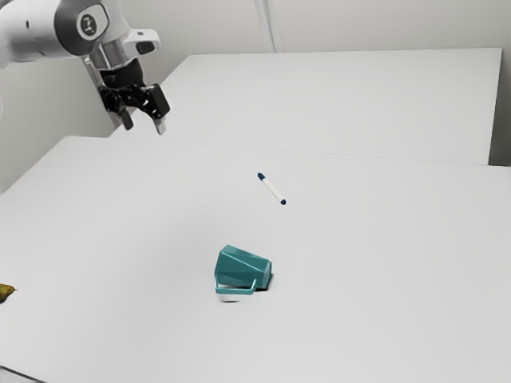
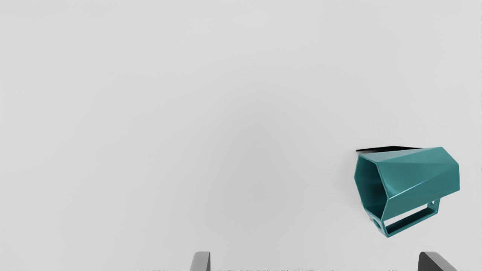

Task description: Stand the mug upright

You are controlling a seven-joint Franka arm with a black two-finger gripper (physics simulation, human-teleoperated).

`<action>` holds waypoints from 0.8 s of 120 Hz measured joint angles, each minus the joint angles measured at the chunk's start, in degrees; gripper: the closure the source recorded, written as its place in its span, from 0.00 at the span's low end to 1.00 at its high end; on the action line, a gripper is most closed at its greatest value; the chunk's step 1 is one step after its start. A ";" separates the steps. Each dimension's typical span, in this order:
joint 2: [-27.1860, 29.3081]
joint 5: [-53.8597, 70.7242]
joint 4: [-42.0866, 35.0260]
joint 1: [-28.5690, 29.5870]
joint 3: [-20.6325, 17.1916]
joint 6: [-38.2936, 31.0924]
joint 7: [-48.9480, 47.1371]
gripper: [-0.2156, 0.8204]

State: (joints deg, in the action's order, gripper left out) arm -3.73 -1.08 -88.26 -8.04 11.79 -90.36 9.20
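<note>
Mug on its side, teal and many-faceted, lying on the white table a little below the middle of the exterior view, so not upright. Going across that view from its left: a brownish-yellow, pear-like fruit is cut by the left edge, its thin stem pointing inward. Farther back, the arm comes in from the upper left, and its black gripper hangs well apart from the mug, with the two fingers spread and nothing between them. The mug comes next, its wider end toward the exterior view's left and its handle along the side nearer the bottom edge. Slightly right of it and farther back lies a white marker with dark blue ends, set at a slant and clear of the mug. In the wrist view the gripper stands wide, bare table between its fingertips. The mug lies out past them, nearer one finger than the other, its handle on the side toward the fingers and its hollow mouth in sight.
</note>
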 joint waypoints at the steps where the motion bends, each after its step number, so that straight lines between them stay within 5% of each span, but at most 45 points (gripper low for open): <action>1: 0.05 -0.04 -0.07 0.01 0.01 -0.01 0.07 0.21; 43: 8.37 -17.11 -21.55 0.61 4.41 -3.56 2.17 0.21; 72: 5.40 -31.74 -28.40 0.32 5.17 -5.58 3.15 0.21; 96: -2.32 -42.12 -29.68 -0.65 7.56 -7.64 6.11 0.21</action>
State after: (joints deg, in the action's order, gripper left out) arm -6.05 -43.20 -117.94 -8.68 19.34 -98.00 15.31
